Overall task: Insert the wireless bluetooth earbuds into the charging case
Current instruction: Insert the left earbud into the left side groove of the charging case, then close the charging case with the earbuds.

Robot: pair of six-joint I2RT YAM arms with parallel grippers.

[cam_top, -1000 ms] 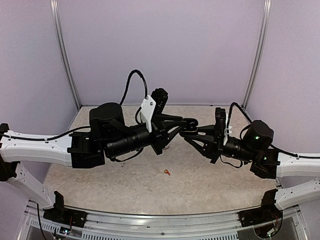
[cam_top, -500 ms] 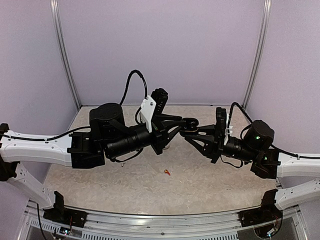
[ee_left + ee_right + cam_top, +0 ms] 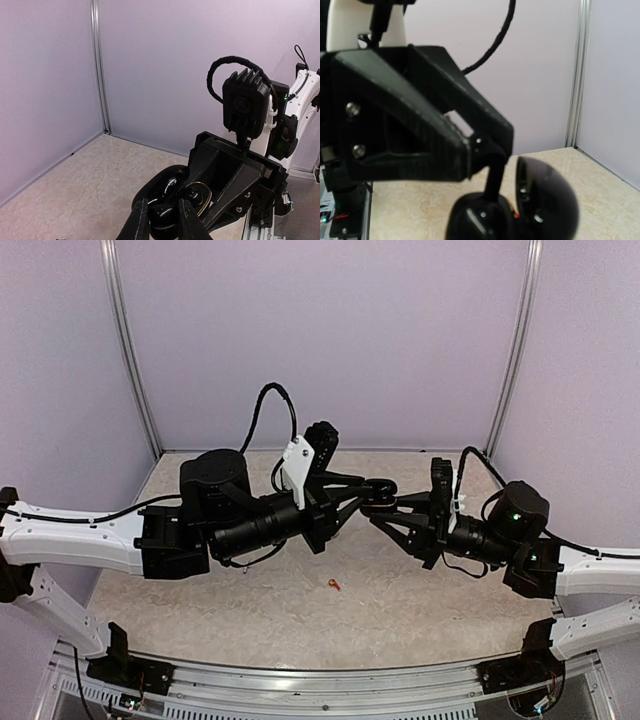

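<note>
Left arm point(image 3: 250, 525) has shifted slightly; left fingers point(image 3: 140, 225) sit nearly closed on the open black case point(image 3: 170, 186), right fingers point(image 3: 400, 506) clamped on it too.

Both arms wear white shells on their long links — the left arm point(image 3: 70, 530), the right arm point(image 3: 600, 575) — and turn black toward the wrist, with fat cylindrical joints point(image 3: 215, 475). A black cable point(image 3: 272, 384) loops over a white bracket point(image 3: 297, 462) on the left wrist. The right wrist carries a boxy black camera point(image 3: 246, 104) with a finned top and a braided cable point(image 3: 235, 59) arching over it; a green light point(image 3: 513, 513) glows on that arm's round joint. Silver screws point(image 3: 353, 109) stud the angular black wrist frame point(image 3: 420, 115).
</note>
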